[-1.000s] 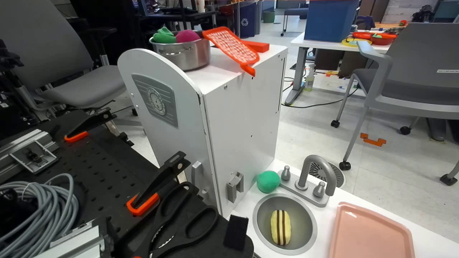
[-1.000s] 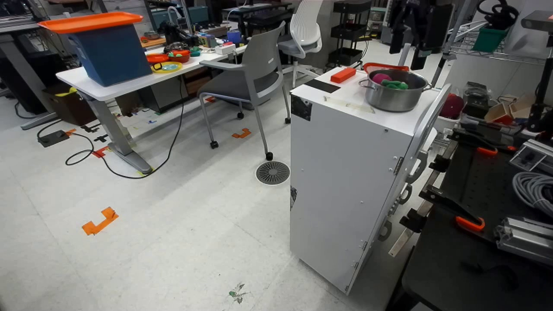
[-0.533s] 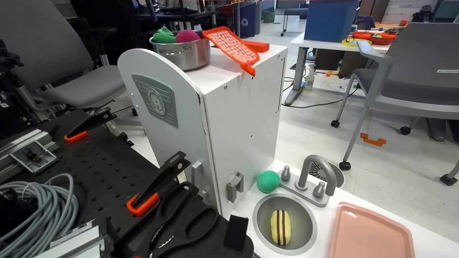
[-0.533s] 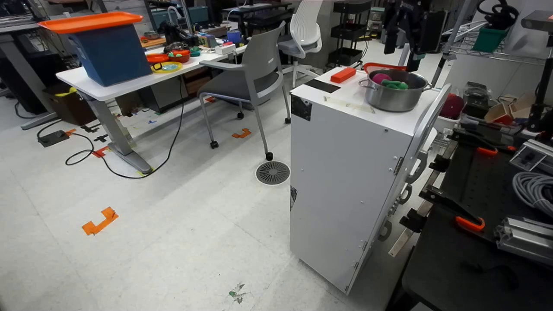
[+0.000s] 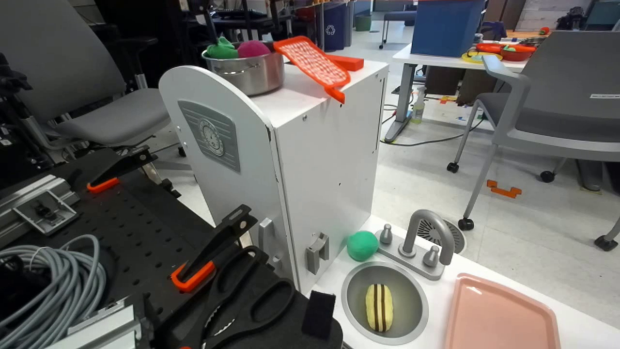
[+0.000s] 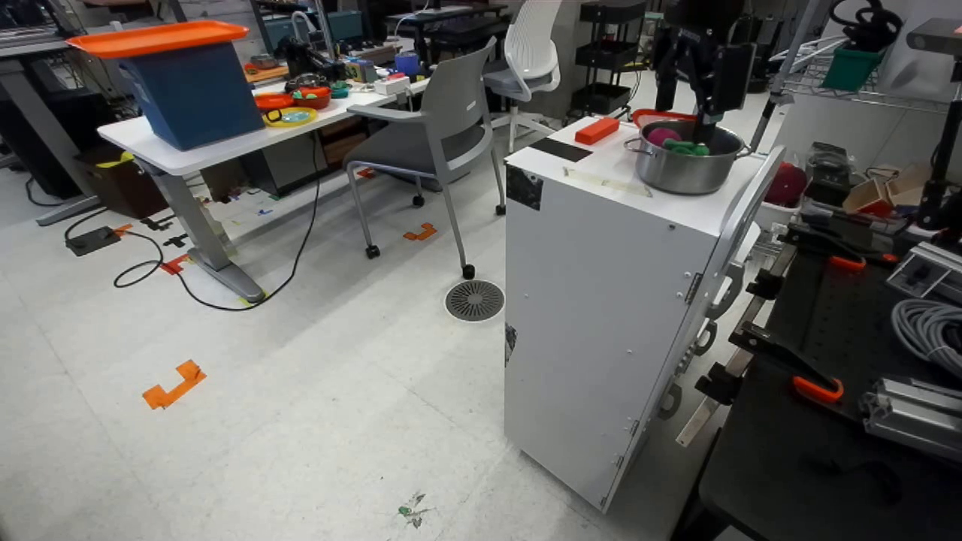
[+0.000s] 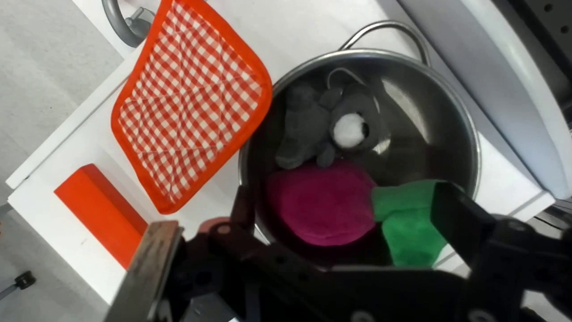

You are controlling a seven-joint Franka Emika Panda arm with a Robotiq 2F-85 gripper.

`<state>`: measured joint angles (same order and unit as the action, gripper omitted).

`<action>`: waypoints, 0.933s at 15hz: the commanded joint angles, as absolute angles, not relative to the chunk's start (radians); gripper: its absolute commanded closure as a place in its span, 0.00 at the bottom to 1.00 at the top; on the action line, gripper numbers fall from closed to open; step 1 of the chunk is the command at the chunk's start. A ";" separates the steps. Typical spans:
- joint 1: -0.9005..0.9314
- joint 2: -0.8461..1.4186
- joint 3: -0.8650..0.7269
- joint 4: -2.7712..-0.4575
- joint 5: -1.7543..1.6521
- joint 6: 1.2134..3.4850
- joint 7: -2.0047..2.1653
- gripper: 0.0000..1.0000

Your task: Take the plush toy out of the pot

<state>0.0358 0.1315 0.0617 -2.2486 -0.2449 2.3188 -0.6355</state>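
The silver pot (image 5: 261, 76) stands on top of the white cabinet. Inside it lies the plush toy (image 7: 324, 203), with a magenta body and a green part (image 7: 409, 223). My gripper (image 7: 344, 201) is open above the pot, its fingers wide apart on either side of the toy. One finger (image 7: 460, 219) overlaps the outer end of the green part; whether they touch I cannot tell. The opposite finger is near the pot's rim, past the magenta side. In an exterior view, a fingertip of the gripper (image 6: 685, 116) reaches into the pot's opening behind the toy.
A grey plush animal (image 7: 313, 120) lies in the pot against the magenta toy. Beside the pot are a red checked potholder (image 7: 192, 94) and an orange block (image 7: 105, 212). The cabinet's curved white panel (image 5: 213, 87) rises next to the pot. A metal handle (image 7: 389, 24) sticks out from the rim.
My gripper has come down towards the pot and a little to the left in an exterior view. Its fingers have stayed apart. Pot and toys have not visibly moved.
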 commanded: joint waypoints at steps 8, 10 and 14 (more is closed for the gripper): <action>0.039 0.163 0.090 -2.228 -0.240 2.365 -0.659 0.00; 0.038 0.161 0.093 -2.230 -0.236 2.366 -0.665 0.00; 0.036 0.155 0.095 -2.235 -0.232 2.370 -0.677 0.00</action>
